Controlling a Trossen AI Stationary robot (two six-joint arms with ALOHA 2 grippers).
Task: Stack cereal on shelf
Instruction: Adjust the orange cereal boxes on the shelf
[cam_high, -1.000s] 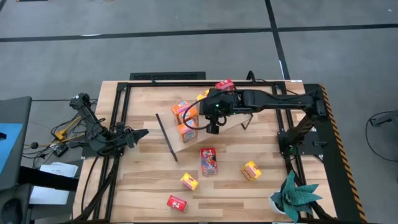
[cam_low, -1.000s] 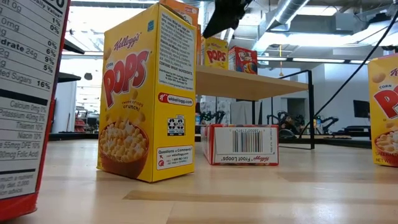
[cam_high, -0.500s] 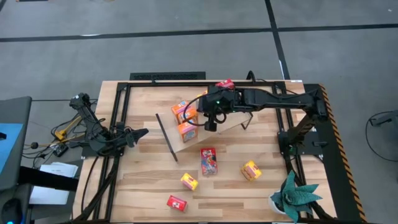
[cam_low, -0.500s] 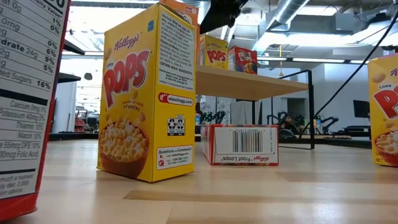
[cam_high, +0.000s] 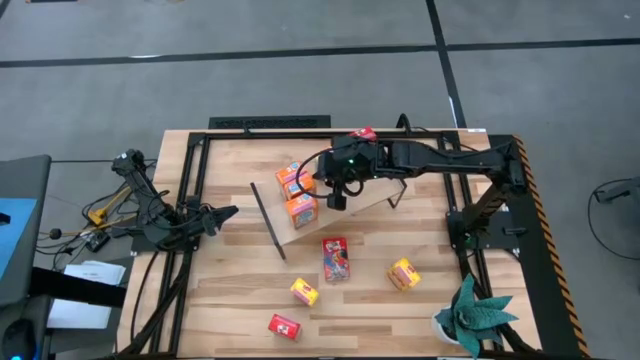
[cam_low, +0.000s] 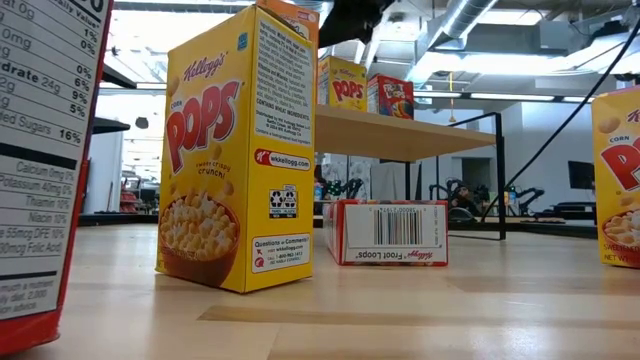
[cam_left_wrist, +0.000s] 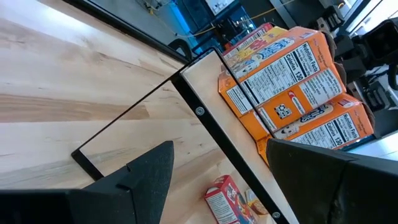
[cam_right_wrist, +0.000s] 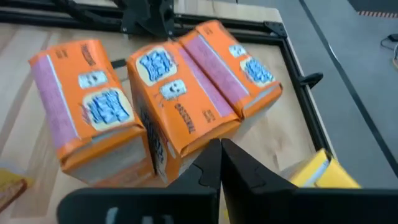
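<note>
Right tool (cam_high: 338, 198): raised over the shelf (cam_high: 375, 198), fingers (cam_right_wrist: 214, 168) pressed together, nothing pinched, tips just beside the orange cereal boxes (cam_high: 298, 195).
Orange cereal boxes, from the right wrist view: three (cam_right_wrist: 180, 115) close under the tool tips, standing side by side on the shelf top and touching one another; yellow box (cam_right_wrist: 314, 171) at the edge of that view, also on the shelf.
Left tool (cam_high: 222, 214): low over the left part of the table (cam_high: 230, 290), pointing toward the shelf's black rod frame (cam_high: 268, 222), fingers (cam_left_wrist: 146, 177) spread, nothing between them; well apart from the cereal.

Near rows, low view:
- Box with a nutrition panel (cam_low: 40, 150), closest, cut off by the frame edge.
- Yellow Corn Pops box (cam_low: 240, 150), upright on the table.
- Another yellow box (cam_low: 618, 180), partly in frame.
- Red Froot Loops box (cam_low: 388, 232), lying flat, barcode end facing out.

Loose on the table, high view, near to far from the front edge: red box (cam_high: 284, 326); yellow box (cam_high: 304, 292); yellow box (cam_high: 404, 273); red box (cam_high: 335, 259) lying flat just in front of the shelf.

On the shelf, far side: yellow box (cam_low: 346, 85) and red box (cam_low: 391, 97), upright, side by side.

Green plant (cam_high: 470, 315): at the table's front right corner.
</note>
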